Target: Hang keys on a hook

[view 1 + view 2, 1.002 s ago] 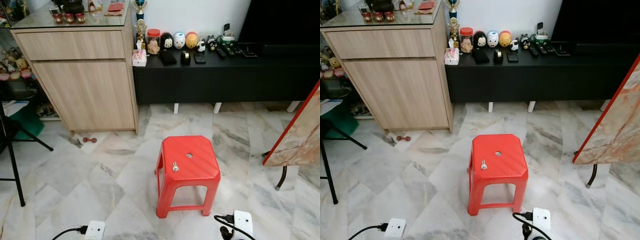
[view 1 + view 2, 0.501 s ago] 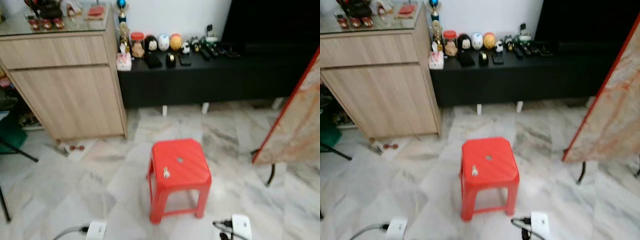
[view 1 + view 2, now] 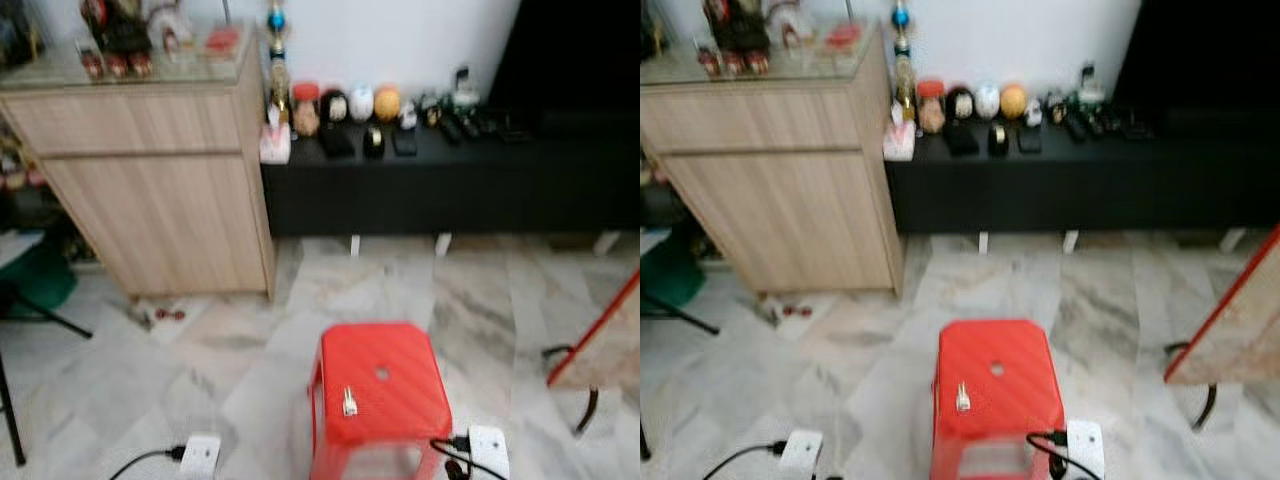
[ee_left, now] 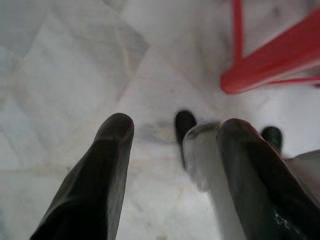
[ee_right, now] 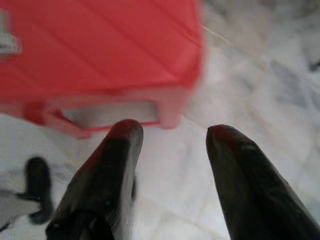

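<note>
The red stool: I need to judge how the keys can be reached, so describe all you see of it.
The red stool looks like moulded plastic, with a square ribbed seat, a small round hole at its centre and open-sided legs. It stands upright on the marble floor. The keys lie on the seat near its left edge. Nothing else touches it.

Open marble floor between you and the furniture; a stool sits low and close.

The square red plastic stool (image 3: pixel 378 392) blocks your 6 o'clock, with your grippers' white housings and black cords at 5 (image 3: pixel 487 448) and 7 o'clock (image 3: pixel 199 455). Bare grey-veined marble floor (image 3: pixel 470 300) lies open from 7 toward 9. The light wooden cabinet (image 3: pixel 160 190) walls off 10 o'clock, the long black low console (image 3: pixel 450 185) 12 to 2, and a red-edged slanted panel (image 3: pixel 600 330) leans in at 4.
</note>
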Controlling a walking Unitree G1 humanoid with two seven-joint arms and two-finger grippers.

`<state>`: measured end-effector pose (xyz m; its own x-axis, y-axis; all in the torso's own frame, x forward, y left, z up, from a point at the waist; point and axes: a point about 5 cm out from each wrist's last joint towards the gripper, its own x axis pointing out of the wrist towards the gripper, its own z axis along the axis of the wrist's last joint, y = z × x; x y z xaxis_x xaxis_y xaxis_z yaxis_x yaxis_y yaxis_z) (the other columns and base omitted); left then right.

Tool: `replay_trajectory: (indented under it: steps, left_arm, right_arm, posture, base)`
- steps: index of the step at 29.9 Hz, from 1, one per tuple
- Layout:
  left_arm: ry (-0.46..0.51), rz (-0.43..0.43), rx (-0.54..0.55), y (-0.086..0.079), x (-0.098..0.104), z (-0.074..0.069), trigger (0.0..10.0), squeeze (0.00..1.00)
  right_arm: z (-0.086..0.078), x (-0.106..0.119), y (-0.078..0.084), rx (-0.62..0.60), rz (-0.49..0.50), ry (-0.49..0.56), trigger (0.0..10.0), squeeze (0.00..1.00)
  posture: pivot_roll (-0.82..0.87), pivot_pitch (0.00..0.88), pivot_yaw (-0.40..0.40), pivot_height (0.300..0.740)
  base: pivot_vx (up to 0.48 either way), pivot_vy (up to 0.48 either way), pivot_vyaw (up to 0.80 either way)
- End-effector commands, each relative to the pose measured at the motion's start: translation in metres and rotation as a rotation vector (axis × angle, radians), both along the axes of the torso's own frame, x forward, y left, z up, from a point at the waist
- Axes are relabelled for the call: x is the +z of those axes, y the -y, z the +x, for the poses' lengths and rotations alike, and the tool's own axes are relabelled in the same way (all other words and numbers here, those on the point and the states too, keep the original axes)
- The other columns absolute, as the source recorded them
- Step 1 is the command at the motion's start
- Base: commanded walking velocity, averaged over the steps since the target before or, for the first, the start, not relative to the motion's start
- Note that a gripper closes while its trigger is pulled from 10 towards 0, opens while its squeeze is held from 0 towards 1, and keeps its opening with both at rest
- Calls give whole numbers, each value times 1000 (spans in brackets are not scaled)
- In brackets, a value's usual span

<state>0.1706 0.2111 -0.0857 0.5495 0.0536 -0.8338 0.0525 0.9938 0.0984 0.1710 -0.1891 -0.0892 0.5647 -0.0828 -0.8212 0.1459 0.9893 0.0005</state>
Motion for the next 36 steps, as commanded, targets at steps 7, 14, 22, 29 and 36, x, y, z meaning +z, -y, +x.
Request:
replay_trajectory:
  steps: [7,14,22,29,36]
  left_arm:
    - [-1,0,-3,1,0,0,10000,0]
    - [6,3,1,1,0,1,10000,0]
    - [10,3,1,2,1,2,10000,0]
    - [14,0,7,1,0,1,10000,0]
    - [6,5,-3,0,-1,-2,10000,0]
  right_arm:
    - [0,0,1,-25,14,12,10000,0]
    - [3,2,2,-22,7,22,10000,0]
    - [12,7,4,-46,14,84,10000,0]
    - [42,28,12,-61,-23,254,10000,0]
    - [74,55,11,-74,-20,470,10000,0]
  posture:
    - [6,0,-14,740]
    - [3,0,-15,740]
    - [4,0,-19,740]
    - [-17,0,-16,740]
    - [-28,0,-15,740]
  base:
    - [0,0,0]
    - [0,0,0]
    - [0,0,0]
    - [0,0,0]
    - [0,0,0]
